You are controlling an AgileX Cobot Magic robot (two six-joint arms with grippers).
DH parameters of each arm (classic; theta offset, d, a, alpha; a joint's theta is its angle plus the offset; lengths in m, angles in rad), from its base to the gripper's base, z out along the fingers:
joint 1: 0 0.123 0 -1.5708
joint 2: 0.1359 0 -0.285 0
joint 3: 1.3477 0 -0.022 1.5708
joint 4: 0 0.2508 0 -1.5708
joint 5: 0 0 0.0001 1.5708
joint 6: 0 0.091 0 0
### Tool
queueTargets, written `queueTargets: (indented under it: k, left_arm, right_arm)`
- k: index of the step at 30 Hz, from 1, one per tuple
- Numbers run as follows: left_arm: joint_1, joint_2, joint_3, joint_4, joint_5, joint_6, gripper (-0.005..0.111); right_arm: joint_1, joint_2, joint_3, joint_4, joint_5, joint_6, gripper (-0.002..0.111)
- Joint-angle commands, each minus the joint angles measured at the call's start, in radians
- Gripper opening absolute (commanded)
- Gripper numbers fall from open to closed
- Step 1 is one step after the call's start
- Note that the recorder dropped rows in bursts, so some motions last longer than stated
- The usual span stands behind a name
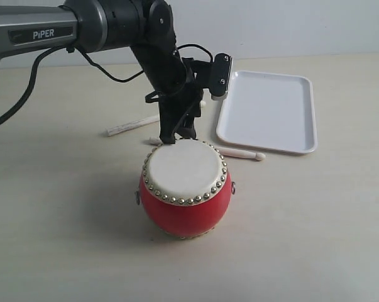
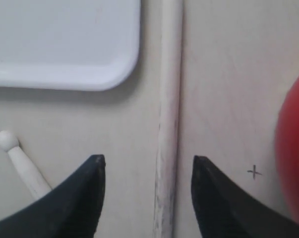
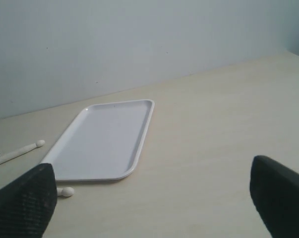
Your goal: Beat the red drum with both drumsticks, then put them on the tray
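At the middle of the table [image 1: 63, 239] stands the drum [image 1: 186, 198], a glossy red barrel with a cream skin ringed by brass studs. Behind it to the right lies the white tray [image 1: 268, 110], its floor bare. One pale drumstick [image 1: 239, 153] rests on the tabletop just off its near rim, and a second drumstick [image 1: 131, 125] lies farther left. Behind the drum, the left gripper [image 2: 147, 158] hangs with jaws spread either side of a stick, not touching it. The right gripper [image 3: 152, 162] gapes wide, holding nothing.
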State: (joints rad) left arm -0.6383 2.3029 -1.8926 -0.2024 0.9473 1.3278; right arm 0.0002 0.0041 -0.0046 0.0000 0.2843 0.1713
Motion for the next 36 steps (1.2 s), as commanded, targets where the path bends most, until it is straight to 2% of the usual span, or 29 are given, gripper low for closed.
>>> queueTargets:
  k: [1,9,12,15,20,25,32,36]
  left_arm:
    - [0.000,-0.005,0.006,0.012,-0.049,-0.006,0.052]
    - [0.039,-0.047,-0.067,0.010,0.002,-0.088,0.052]
    - [0.079,-0.045,-0.096,0.008,0.026,-0.141,0.043]
    - [0.094,-0.045,-0.119,0.007,0.042,-0.159,0.051]
    - [0.095,-0.016,-0.129,0.015,0.071,-0.159,0.051]
    - [0.130,0.028,-0.168,0.029,0.067,-0.215,0.051]
    - [0.209,0.069,-0.248,0.030,0.042,-0.528,0.051]
    - [0.234,0.095,-0.261,0.030,0.073,-0.590,0.051]
  right_arm:
    - [-0.005,-0.004,0.005,0.000,-0.001,-0.001,0.105]
    - [-0.005,-0.004,0.005,0.000,-0.002,-0.001,0.105]
    - [-0.005,-0.004,0.005,0.000,-0.002,-0.001,0.105]
    - [-0.005,-0.004,0.005,0.000,-0.002,-0.001,0.105]
    - [-0.005,-0.004,0.005,0.000,-0.002,-0.001,0.105]
    - [-0.005,-0.004,0.005,0.000,-0.002,-0.001,0.105]
    - [-0.005,-0.004,0.005,0.000,-0.002,-0.001,0.105]
    - [-0.005,-0.004,0.005,0.000,-0.002,-0.001,0.105]
